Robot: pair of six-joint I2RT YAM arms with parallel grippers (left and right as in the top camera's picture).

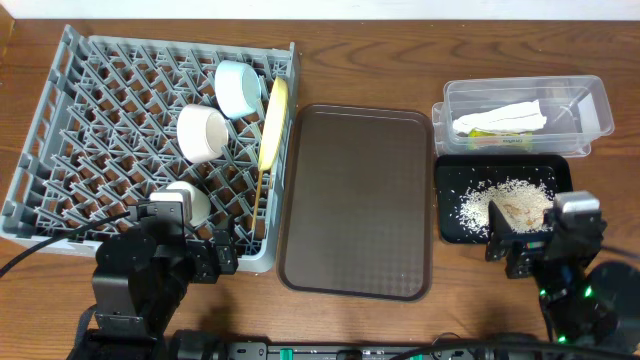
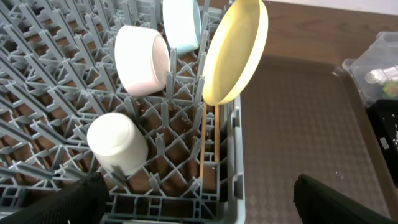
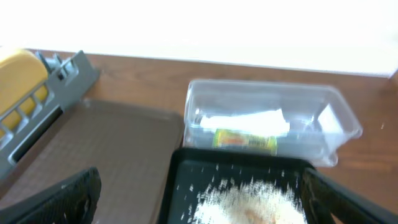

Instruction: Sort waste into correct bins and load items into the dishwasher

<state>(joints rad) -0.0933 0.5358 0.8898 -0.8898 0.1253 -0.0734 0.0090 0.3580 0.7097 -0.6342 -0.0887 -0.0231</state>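
The grey dishwasher rack fills the left of the table. In it a light blue bowl, a white bowl and a small white cup lie on their sides. A yellow plate stands on edge at the rack's right side, with the chopsticks lying below it. My left gripper hangs open over the rack's near right corner, holding nothing. My right gripper is open above the black tray, which holds rice scraps. The clear tub contains a white napkin and a green-and-yellow wrapper.
A large brown serving tray lies between the rack and the two bins. The clear tub stands just behind the black tray at the right. Cables run along the table's near edge by the left arm's base.
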